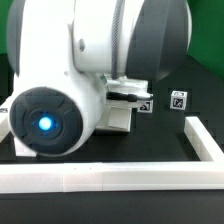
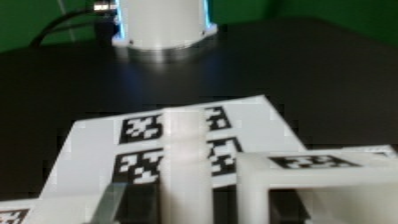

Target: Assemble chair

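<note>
One white bar (image 2: pixel 183 160) in the clenched claw (image 2: pixel 180 212), over the marker board (image 2: pixel 93 150)

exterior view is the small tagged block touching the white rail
No, the small tagged block stands on the dark table with a clear gap between it and the white rail.

Arm housing (image 1: pixel 100 40): white plastic, glossy, smooth; joint sections dark grey, duller.
Tabletop (image 1: pixel 130 148): black, matt; faint sheen in wrist view.
Rail (image 1: pixel 100 180): white, smooth, low gloss.
Chair block (image 1: pixel 122 118): white plastic, glossy.
Chair bar (image 2: pixel 178 170): white plastic, smooth.
Marker board (image 2: pixel 89 150): thin white sheet, matt, black printed tags.
</note>
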Motion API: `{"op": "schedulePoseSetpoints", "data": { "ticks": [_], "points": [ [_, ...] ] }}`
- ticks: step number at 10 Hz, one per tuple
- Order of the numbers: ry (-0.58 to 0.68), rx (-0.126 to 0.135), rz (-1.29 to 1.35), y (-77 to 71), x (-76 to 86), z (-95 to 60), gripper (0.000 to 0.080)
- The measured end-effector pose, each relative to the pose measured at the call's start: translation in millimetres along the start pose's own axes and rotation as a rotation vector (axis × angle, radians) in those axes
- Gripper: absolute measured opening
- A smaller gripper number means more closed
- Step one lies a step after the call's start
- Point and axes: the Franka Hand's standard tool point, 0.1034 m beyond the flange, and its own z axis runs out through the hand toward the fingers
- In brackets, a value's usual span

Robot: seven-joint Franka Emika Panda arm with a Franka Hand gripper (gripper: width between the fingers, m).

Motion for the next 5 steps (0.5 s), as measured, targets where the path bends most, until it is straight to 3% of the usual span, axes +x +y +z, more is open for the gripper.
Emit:
{"op": "schedulePoseSetpoints", "data": {
  "ticks": [1,2,4,5],
  "points": [
    [-0.049,0.018,-0.008,0.2,-9.1,1.5,0.0254],
    [-0.015,0.031,-0.011,1.5,-6.1,2.1,0.0254],
    [-0.007,0.006,0.012,2.2,-2.5,4.3,0.0254],
    [0.002,0.006,0.012,2.2,-0.7,3.3,0.0254]
  ]
}}
